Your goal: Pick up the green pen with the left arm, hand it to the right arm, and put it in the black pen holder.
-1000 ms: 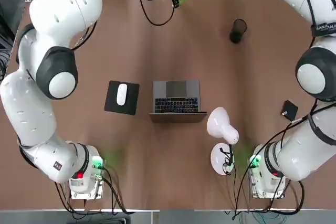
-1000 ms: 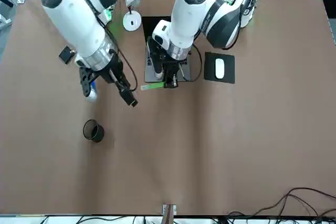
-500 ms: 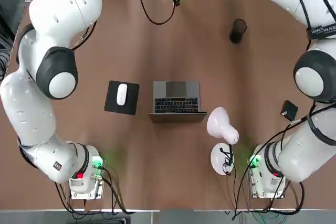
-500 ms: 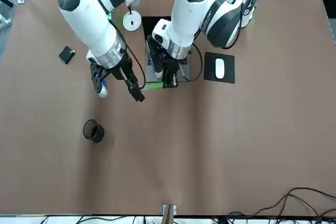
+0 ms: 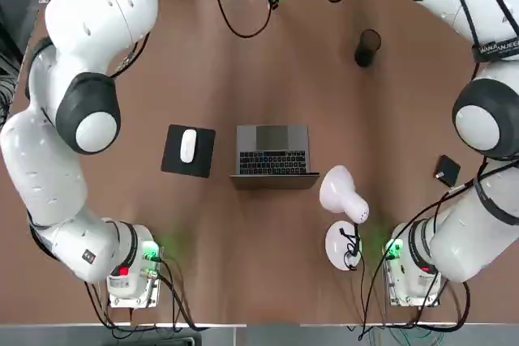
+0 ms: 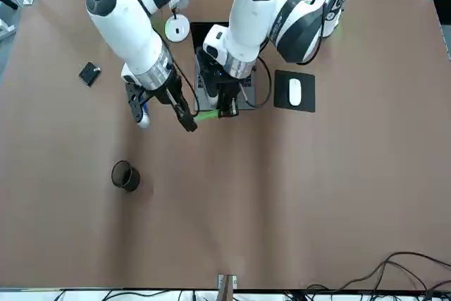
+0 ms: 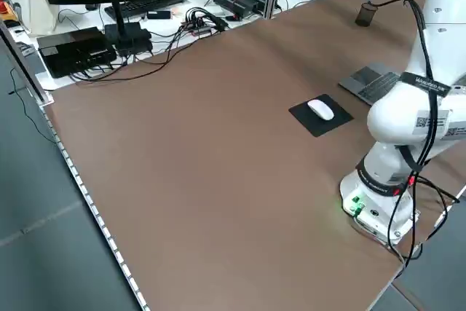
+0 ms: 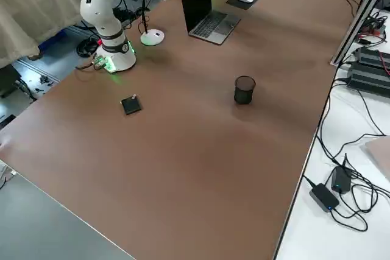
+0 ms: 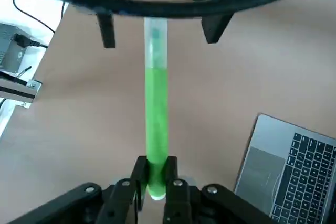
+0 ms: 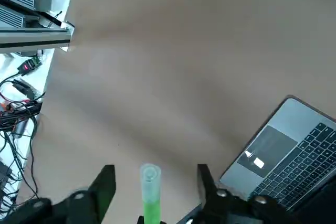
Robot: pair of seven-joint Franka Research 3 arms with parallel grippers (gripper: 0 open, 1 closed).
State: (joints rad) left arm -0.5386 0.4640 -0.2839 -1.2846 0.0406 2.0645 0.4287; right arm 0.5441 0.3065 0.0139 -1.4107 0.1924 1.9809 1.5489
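Note:
My left gripper [image 9: 156,170] is shut on one end of the green pen [image 9: 156,103], holding it level in the air above the table's far middle. Seen from the front, that gripper [image 6: 227,109] hangs near the laptop, with the pen [image 6: 206,114] sticking out toward the right arm. My right gripper [image 10: 153,181] is open. Its fingers [image 10: 105,183] stand on either side of the pen's clear tip [image 10: 149,174] without touching it. The black pen holder [image 5: 367,46] stands upright on the table, off to the right arm's side [image 6: 125,175].
A laptop [image 5: 272,150] sits mid-table, with a white mouse [image 5: 187,145] on a black pad to its left. A white desk lamp [image 5: 344,192] stands to its right. A small flat black square [image 5: 447,171] lies near the right edge. Cables run along the far edge.
The right gripper has swung in from the side toward the left gripper and now straddles the pen's free end. The left gripper and the pen have stayed still.

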